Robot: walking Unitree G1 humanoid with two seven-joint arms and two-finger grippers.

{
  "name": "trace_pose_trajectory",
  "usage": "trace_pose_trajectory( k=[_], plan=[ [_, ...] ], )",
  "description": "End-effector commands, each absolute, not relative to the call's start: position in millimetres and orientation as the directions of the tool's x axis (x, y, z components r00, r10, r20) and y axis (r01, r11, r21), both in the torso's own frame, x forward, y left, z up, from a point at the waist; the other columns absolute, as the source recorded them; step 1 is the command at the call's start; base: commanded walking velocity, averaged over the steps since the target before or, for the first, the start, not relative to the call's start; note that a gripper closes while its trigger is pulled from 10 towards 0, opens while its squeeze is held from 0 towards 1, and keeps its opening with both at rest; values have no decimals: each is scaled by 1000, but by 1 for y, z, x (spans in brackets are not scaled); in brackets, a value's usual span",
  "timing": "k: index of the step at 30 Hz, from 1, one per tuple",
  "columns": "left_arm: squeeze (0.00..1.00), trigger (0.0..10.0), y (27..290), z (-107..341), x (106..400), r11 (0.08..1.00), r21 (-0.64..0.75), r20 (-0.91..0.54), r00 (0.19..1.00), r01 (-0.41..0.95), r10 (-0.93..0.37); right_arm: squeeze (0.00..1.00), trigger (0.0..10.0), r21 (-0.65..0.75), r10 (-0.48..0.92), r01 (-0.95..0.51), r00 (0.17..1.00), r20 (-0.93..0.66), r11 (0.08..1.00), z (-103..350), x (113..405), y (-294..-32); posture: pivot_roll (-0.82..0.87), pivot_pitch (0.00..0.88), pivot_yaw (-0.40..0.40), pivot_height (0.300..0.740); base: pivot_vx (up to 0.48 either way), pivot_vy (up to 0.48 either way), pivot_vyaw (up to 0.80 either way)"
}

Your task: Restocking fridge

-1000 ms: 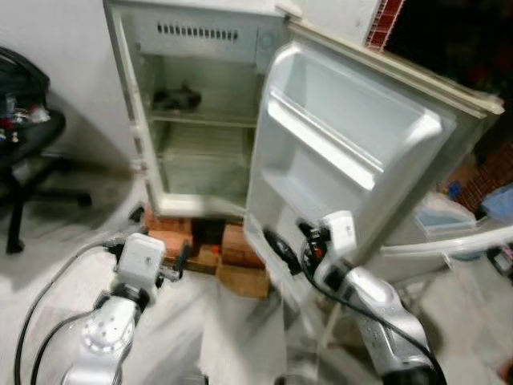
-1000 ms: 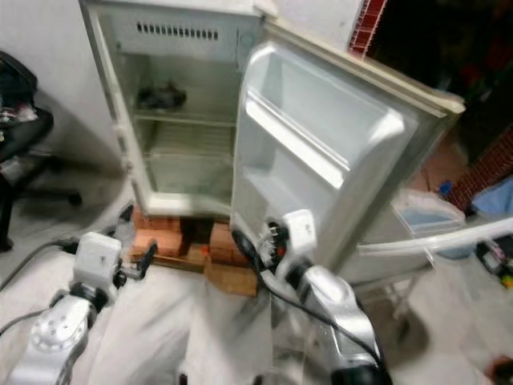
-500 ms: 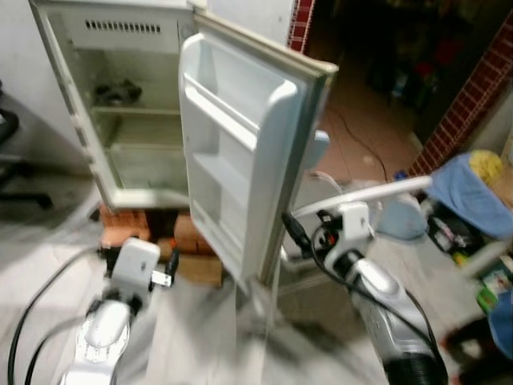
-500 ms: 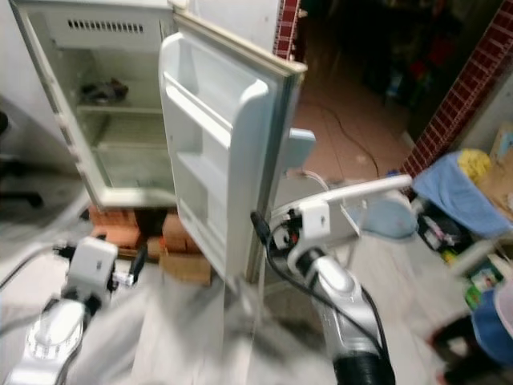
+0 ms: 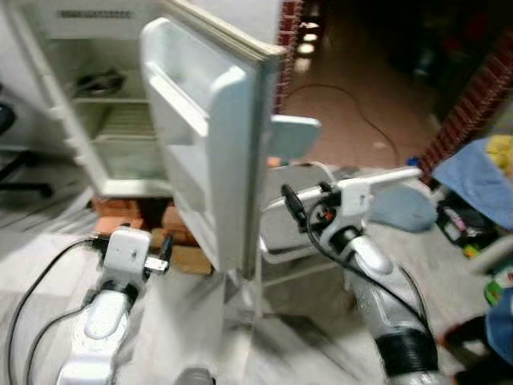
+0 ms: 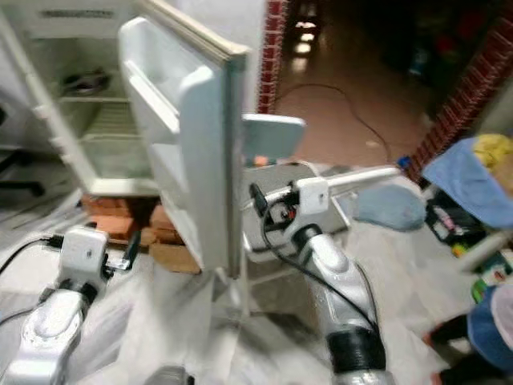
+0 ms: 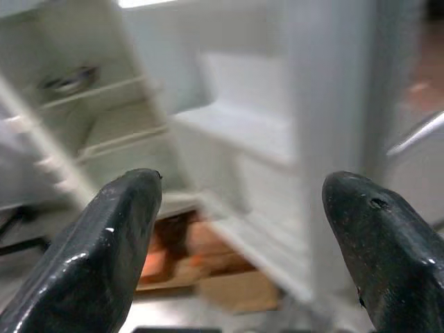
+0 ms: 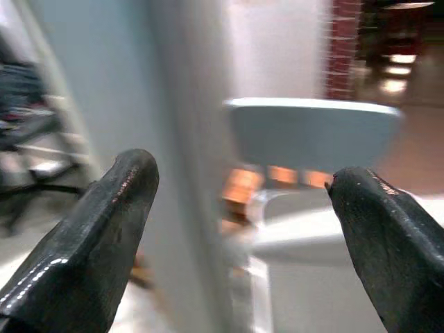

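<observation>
A white fridge (image 5: 104, 136) stands open on bricks at the left, with a dark item (image 5: 100, 82) on its upper wire shelf. Its door (image 5: 200, 152) is swung wide and seen nearly edge-on, its door shelves bare. My left gripper (image 7: 239, 187) hangs low before the fridge, open, with nothing between its fingers. Just right of the door's outer edge, my right gripper (image 8: 243, 180) is raised and open, holding nothing. One of its black fingers (image 5: 290, 200) shows close to the door edge; whether it touches the door I cannot tell.
A pale blue chair back (image 5: 292, 132) and a white frame (image 5: 385, 178) stand behind the door. Red bricks (image 5: 120, 215) and a cardboard box (image 5: 188, 258) sit under the fridge. Blue cloth (image 5: 477, 176) and clutter lie at the right by a brick wall (image 5: 473, 96).
The whole view has swung to the right, so the fridge sits further left and the door looks edge-on. The right gripper now shows past the door's outer edge. Both grippers stay open.
</observation>
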State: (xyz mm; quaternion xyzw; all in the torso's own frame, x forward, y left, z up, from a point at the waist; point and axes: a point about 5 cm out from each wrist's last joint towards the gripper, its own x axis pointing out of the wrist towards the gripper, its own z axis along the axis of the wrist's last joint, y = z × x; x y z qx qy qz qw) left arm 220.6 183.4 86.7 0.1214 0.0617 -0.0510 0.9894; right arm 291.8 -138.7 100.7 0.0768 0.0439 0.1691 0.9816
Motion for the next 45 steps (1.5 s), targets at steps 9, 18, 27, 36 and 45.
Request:
trace_pose_trajectory(
  k=[9,18,27,36,45],
  plan=[
    [0,10000,187,83,216,966,232,-154,985,112,-77,0,10000,158,314,-308,949,-16,938,109,298,-139,139,20,-37,740,403,0,467],
    [0,10000,190,79,215,968,233,-174,984,88,-47,0,10000,136,274,-270,962,-11,953,109,303,-140,142,18,-41,740,110,0,0],
    [0,10000,190,78,216,969,232,-181,983,87,-45,0,10000,173,291,-292,956,33,941,120,316,-129,145,21,-40,740,0,0,0],
    [0,10000,193,76,216,965,253,-196,980,68,-17,1000,10000,180,363,-374,927,92,910,136,335,-108,159,25,-48,740,0,0,0],
    [0,10000,195,75,213,964,257,-202,979,61,-8,0,10000,201,350,-364,931,102,909,151,360,-79,173,32,-48,740,0,0,0]
  ],
)
